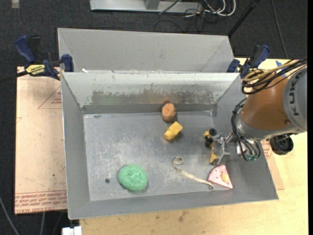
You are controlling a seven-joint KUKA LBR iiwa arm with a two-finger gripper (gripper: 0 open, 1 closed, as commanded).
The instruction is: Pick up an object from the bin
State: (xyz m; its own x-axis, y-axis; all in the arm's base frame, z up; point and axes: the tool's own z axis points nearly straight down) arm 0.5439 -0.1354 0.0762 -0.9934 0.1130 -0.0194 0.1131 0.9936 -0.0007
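- The pincer [218,149] sits low at the right of the bin [73,146], near a pink wedge [221,176] at lower right.
- How far it is open, or whether it has hold of anything, I cannot tell.
- Step, as I judge it: approach.
- The next move calls for closing on one nearby piece, then lifting clear of the right wall.

Bin floor [112,141] is open at centre-left; yellow block [172,131], pink wedge [221,176] and cord [190,173] crowd the right.
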